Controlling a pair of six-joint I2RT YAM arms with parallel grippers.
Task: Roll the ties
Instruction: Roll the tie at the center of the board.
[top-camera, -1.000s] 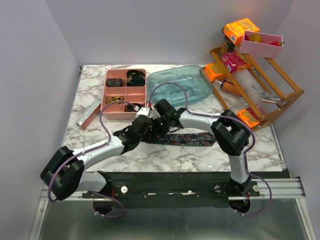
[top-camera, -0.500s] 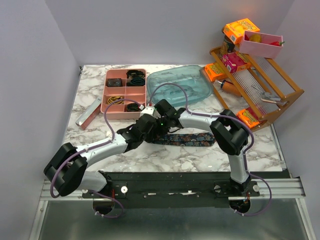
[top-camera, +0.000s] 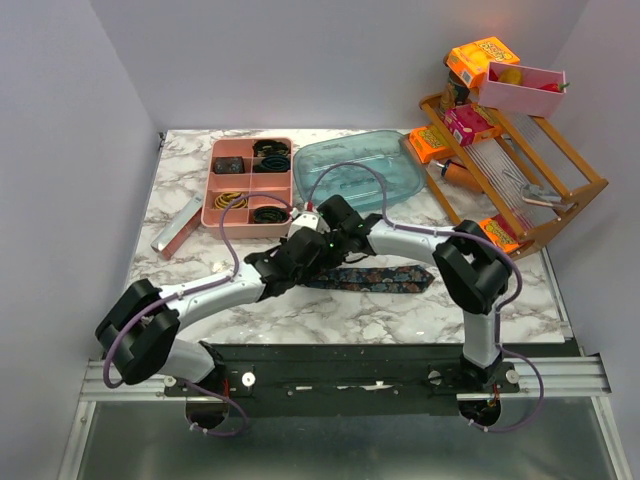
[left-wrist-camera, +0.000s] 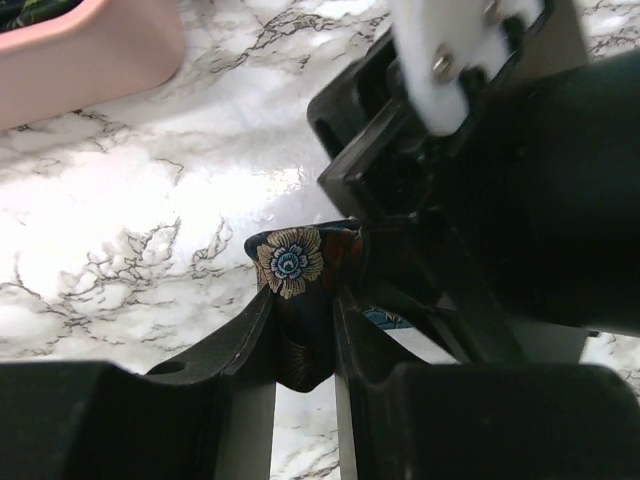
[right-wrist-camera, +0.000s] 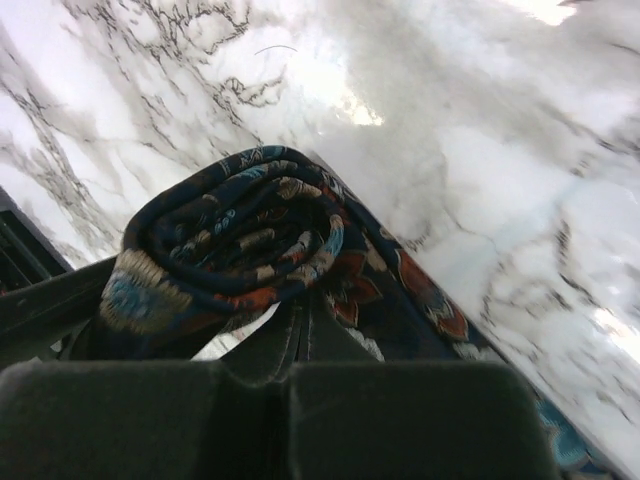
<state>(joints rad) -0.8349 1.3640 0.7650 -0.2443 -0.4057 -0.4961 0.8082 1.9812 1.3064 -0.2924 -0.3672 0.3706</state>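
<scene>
Tie (right-wrist-camera: 235, 250), navy floral fabric, is lying coiled on the marbled surface (right-wrist-camera: 480, 150); left jaws are pinching it, right jaws are pressing shut.

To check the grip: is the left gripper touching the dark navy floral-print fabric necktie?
Touching. The left wrist view shows the dark navy floral-print fabric necktie wedged between the two fingers of the left gripper, fabric against both inner faces.

Marble table (top-camera: 180, 190), back half: pink compartment tray (top-camera: 212, 180) at left, a flat pinkish strip (top-camera: 177, 228) just beside it, translucent blue-green tray (top-camera: 400, 175) to its right, and a tilted wooden rack (top-camera: 580, 185) at far right with orange boxes (top-camera: 482, 60) and a pink bin (top-camera: 520, 95).
</scene>
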